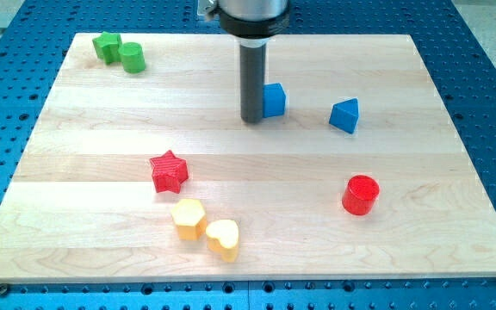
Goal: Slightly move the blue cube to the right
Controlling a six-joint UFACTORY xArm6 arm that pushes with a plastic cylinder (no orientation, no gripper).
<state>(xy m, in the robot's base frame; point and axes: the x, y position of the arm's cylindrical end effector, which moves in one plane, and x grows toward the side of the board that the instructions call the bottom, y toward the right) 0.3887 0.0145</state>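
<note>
The blue cube [274,100] sits on the wooden board [102,146] above the middle, toward the view's top. My tip [253,119] stands right against the cube's left side, touching or nearly touching it; the rod hides the cube's left edge. A second blue block, a triangular prism [345,115], lies to the right of the cube, with a gap between them.
A green star-like block [106,46] and a green cylinder [132,58] sit at the top left. A red star [169,171] is left of centre. A yellow hexagonal block [188,218] and a yellow heart [223,238] lie near the bottom. A red cylinder [360,195] is at the lower right.
</note>
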